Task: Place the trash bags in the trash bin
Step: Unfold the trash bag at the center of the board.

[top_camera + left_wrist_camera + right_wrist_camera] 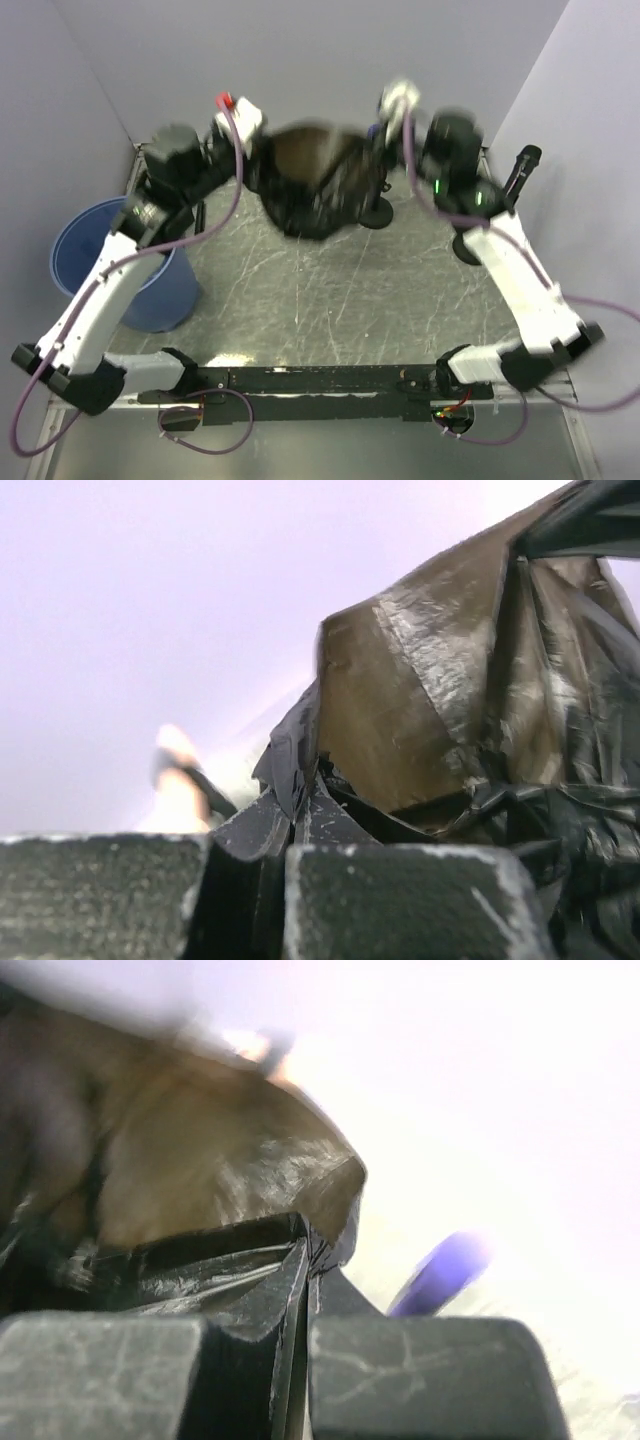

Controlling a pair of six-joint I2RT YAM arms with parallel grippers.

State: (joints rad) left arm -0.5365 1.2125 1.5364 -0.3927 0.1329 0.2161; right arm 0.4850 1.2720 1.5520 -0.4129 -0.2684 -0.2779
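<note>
The 2 arms are reaching toward the far side of the table [330, 290] and are holding 1 black trash bag [318, 185] between them, up off the surface. The left gripper [256, 158] is pinching the bag's left edge and the right gripper [380, 150] is pinching its right edge. The film is hanging from one to the other in a loose, crumpled sling, its top sagging open and showing a brownish, see-through inside.

In the left wrist view the left gripper [245, 900] is clamping shut on a folded corner of the trash bag [450, 710]. The plastic is wedging into the narrow seam between the 2 pads and rising in a creased sheet up to the right. In the right wrist view the right gripper [300, 1380] is likewise closing tight on the trash bag [200, 1200], with a thin fold of black film standing up out of the slit between its pads.

The trash bin [160, 295] is standing upright at the left side, beside and partly under the left arm's white link, well apart from the bag. A black round base [378, 215] is sitting on the table just by the bag's lower right side. Purple cables [240, 175] are looping along both arms
</note>
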